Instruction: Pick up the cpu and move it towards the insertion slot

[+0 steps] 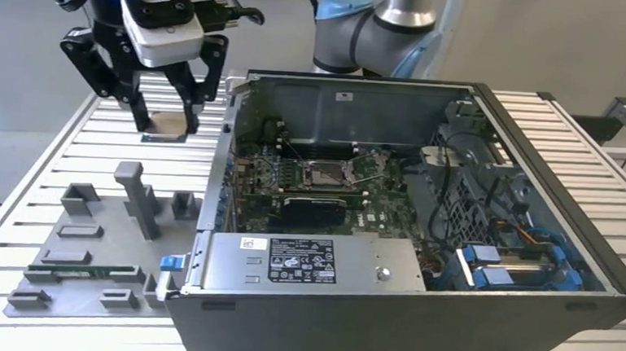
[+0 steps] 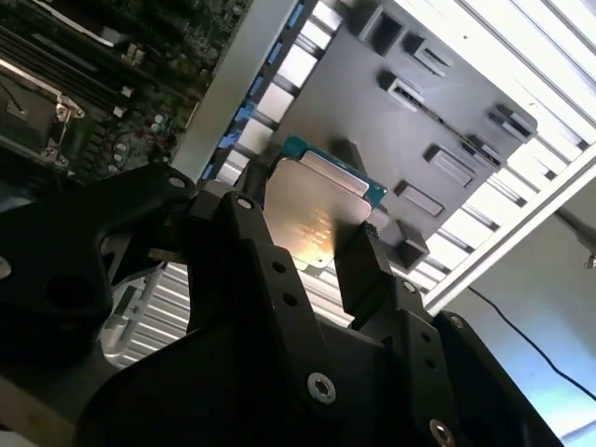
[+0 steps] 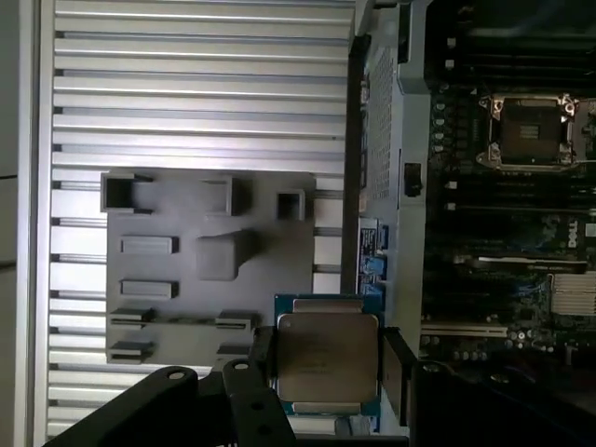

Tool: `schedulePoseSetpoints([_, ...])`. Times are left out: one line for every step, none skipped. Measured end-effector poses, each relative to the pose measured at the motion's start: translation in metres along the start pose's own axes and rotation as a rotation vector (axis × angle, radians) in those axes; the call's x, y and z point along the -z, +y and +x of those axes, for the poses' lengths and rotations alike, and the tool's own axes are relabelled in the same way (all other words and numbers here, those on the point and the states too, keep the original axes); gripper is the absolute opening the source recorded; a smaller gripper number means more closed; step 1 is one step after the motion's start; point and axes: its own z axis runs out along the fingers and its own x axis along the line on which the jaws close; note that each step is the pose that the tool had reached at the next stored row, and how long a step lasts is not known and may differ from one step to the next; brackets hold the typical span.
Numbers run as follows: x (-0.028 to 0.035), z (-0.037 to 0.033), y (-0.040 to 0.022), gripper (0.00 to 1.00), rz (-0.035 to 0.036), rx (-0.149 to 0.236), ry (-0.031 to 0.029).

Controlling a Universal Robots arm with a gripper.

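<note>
Above the ribbed worktop [image 1: 63, 160], off the exterior view's left of the open case [image 1: 417, 255], the cpu [image 1: 168, 125] hangs in the pincer [image 1: 166, 122]. It is a small flat square; in the exterior view it looks pale tan, and in both wrist views its silvery metal top [image 3: 326, 361] shows, stepped at the edges and set on a green-blue board that peeks out around it [image 2: 317, 209]. The pincer's two black fingers [image 3: 396, 372] are clamped on opposite edges of the cpu, closed to just the chip's width, and the chip is held clear of the worktop.

The slot [image 1: 325, 175] sits well apart from the cpu, down inside the case on the green board [image 1: 376, 208], a square socket with a shiny metal frame and a dark middle. In the first wrist view it appears as a framed square [image 3: 533, 130] amid rows of dark connectors. A grey box with a white label [image 1: 307, 265] runs along the case's near side, and blue parts [image 1: 503, 269] and wires fill the exterior view's right end.

On the worktop beside the case lies a grey tray [image 1: 69, 258] with raised blocks and shallow recesses; a thin green stick [image 1: 84, 271] lies in one long recess.
</note>
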Motion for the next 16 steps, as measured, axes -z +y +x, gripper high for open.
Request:
schedulePoseSetpoints([0.0000,-0.0045,-0.0001,0.00,0.0000,0.000,0.0000])
schedulePoseSetpoints([0.0000,-0.0090,-0.0001,0.00,0.0000,0.000,0.0000])
schedulePoseSetpoints([0.0000,-0.0135,-0.0002,0.00,-0.0001,0.000,0.0000])
schedulePoseSetpoints([0.0000,-0.0183,-0.0003,0.00,0.0000,0.000,0.0000])
schedulePoseSetpoints([0.0000,-0.0228,-0.0004,0.00,-0.0001,0.000,-0.0001])
schedulePoseSetpoints([0.0000,-0.0274,-0.0004,0.00,0.0000,0.000,0.0000])
schedulePoseSetpoints([0.0001,-0.0319,-0.0005,0.00,0.0001,0.000,0.0001])
schedulePoseSetpoints([0.0001,-0.0364,-0.0006,0.00,0.0001,0.000,0.0001])
schedulePoseSetpoints([0.0001,-0.0409,-0.0007,0.00,0.0000,0.000,0.0000])
schedulePoseSetpoints([0.0001,-0.0454,-0.0008,0.00,0.0000,0.000,0.0001])
schedulePoseSetpoints([0.0001,-0.0499,-0.0008,0.00,0.0000,0.000,0.0000])
schedulePoseSetpoints([0.0001,-0.0544,-0.0009,0.00,0.0000,0.000,0.0000])
schedulePoseSetpoints([0.0001,-0.0591,-0.0010,0.00,0.0000,0.000,0.0000])
schedulePoseSetpoints([0.0001,-0.0636,-0.0011,0.00,0.0000,0.000,0.0001])
schedulePoseSetpoints([0.0001,-0.0682,-0.0011,0.00,0.0000,0.000,0.0001])
schedulePoseSetpoints([0.0001,-0.0728,-0.0012,0.00,0.0000,0.000,0.0000])
